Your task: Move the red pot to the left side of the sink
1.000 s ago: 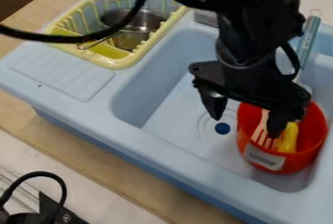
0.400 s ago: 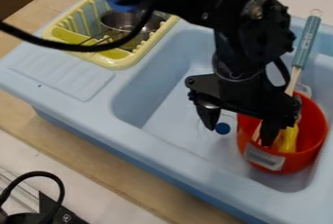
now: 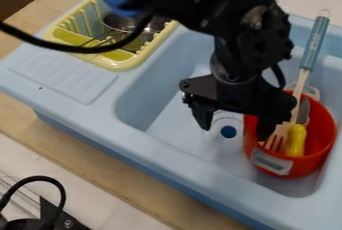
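1. Light blue plastic sink (image 3: 184,153): its basin's left side is the goal, beyond the blue drain.
2. Round red pot (image 3: 297,166): upright at the basin's right end, so the move looks unstarted.
3. Black two-finger hand (image 3: 235,129): open, fingers apart across the pot's left wall, one outside, one over the inside. Lining up the grasp seems the step in hand; next, lower if needed, close on that wall, then carry left.
4. Long fork with blue-green handle (image 3: 314,41): leans in the pot and could tip it.
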Controlling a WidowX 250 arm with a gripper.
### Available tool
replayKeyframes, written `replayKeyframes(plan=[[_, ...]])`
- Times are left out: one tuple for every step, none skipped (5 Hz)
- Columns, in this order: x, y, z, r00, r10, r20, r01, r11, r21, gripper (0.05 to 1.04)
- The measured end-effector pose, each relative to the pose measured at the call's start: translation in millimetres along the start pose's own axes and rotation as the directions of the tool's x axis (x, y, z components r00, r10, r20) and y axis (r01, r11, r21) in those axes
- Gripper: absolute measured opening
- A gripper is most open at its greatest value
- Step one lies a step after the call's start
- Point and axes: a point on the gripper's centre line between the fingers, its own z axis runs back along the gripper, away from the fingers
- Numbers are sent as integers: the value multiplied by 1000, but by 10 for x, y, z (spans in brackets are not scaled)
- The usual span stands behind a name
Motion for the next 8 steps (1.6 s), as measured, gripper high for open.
replayKeyframes(plan=[[-43, 2, -17, 999, 53, -11, -53, 998, -36, 679], [-91, -1, -70, 991, 129, 34, -127, 991, -40, 393], [-132, 22, -23, 979, 201, 29, -200, 979, -32, 172], [-187, 55, -15, 970, 242, 0, -242, 970, -6, 65], [-211, 75, 57, 960, 281, -13, -281, 960, -6, 55], [-176, 86, 161, 927, 373, 31, -372, 928, -20, 55], [-161, 155, 212, 888, 455, 68, -454, 891, -29, 55], [-163, 272, 235, 864, 498, 74, -497, 867, -32, 55]])
